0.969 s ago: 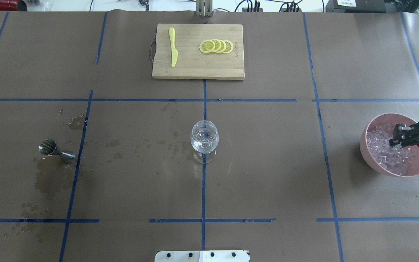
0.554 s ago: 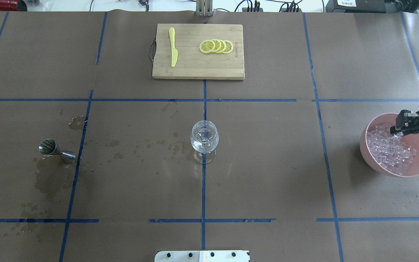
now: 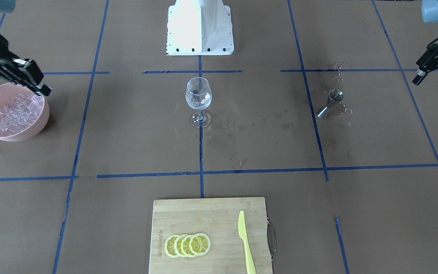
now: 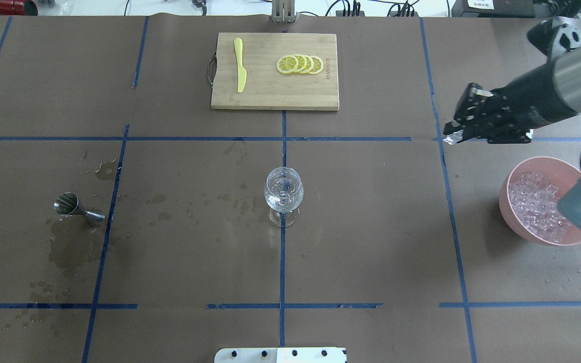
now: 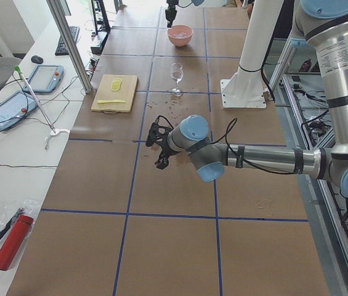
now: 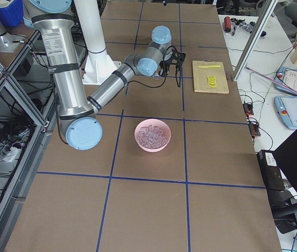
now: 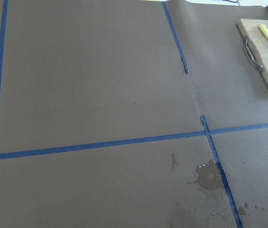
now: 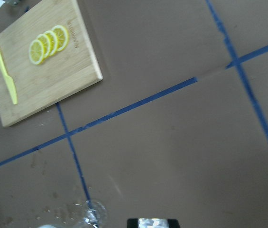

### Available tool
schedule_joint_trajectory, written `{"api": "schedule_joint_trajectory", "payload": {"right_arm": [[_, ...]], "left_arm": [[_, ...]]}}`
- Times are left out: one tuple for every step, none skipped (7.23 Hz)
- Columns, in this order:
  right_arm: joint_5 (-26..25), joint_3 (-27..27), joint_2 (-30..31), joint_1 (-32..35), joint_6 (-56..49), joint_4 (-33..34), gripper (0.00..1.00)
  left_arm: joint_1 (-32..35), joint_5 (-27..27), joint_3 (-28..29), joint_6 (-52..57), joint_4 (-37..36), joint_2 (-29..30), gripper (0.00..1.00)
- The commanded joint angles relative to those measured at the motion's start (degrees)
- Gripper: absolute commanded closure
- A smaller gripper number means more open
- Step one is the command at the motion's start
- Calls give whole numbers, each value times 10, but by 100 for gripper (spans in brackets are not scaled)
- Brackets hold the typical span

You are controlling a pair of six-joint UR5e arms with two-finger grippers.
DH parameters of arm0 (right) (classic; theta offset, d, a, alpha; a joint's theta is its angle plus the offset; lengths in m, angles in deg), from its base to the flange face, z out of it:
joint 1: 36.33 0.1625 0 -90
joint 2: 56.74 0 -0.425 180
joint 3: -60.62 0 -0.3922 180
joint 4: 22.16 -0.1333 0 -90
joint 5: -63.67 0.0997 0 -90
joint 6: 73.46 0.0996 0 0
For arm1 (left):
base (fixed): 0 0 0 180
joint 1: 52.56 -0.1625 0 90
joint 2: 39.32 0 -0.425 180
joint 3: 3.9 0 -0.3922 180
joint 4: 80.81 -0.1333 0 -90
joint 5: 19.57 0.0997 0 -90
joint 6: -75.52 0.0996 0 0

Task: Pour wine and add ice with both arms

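R gripper (image 4: 456, 131) is clamped on one cube (image 8: 152, 222), pinched only at the very tips and raised in the air just off the glass-side of the bowl (image 4: 503, 199). The rest of the ice (image 4: 537, 204) sits heaped in the bowl. The glass (image 4: 284, 190) is well apart, mid-table. Main worry, imo: a slick cube held by so little grip could squirt out during the carry across and skitter over the table (image 4: 371, 227). Next worry is the glass itself. It's tall w/ a thin stem, so a fingertip clipping the rim on the way in would prob tip it. Letting go from too high could splash or crack it. It looks to hold something clear already, can't tell how much. Paper round its foot is blotched wet, so it may slide if nudged. L gripper (image 3: 432, 80) hangs w/ fingers spread, nothing btwn them, far out on its own side past the upright jigger (image 4: 71, 205), so a clash btwn arms looks unlikely.
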Motion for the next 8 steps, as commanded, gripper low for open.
{"api": "schedule_joint_trajectory", "payload": {"right_arm": [[-180, -33, -185, -166, 126, 103, 100], [-215, -83, -253, -197, 175, 122, 100], [-217, -84, -258, -205, 186, 122, 100], [-220, -87, -257, -214, 187, 122, 100], [-226, -87, -253, -217, 187, 122, 100], [-226, -86, -249, -217, 187, 122, 100], [-225, -88, -253, -217, 187, 122, 100], [-226, -88, -249, -217, 186, 122, 100]], "left_arm": [[0, 0, 1, 0, 0, 0, 0], [1, 0, 0, 0, 0, 0, 0], [0, 0, 1, 0, 0, 2, 0], [0, 0, 1, 0, 0, 2, 0], [0, 0, 0, 0, 0, 2, 0], [0, 0, 1, 0, 0, 2, 0], [0, 0, 1, 0, 0, 2, 0], [0, 0, 0, 0, 0, 2, 0]]}}
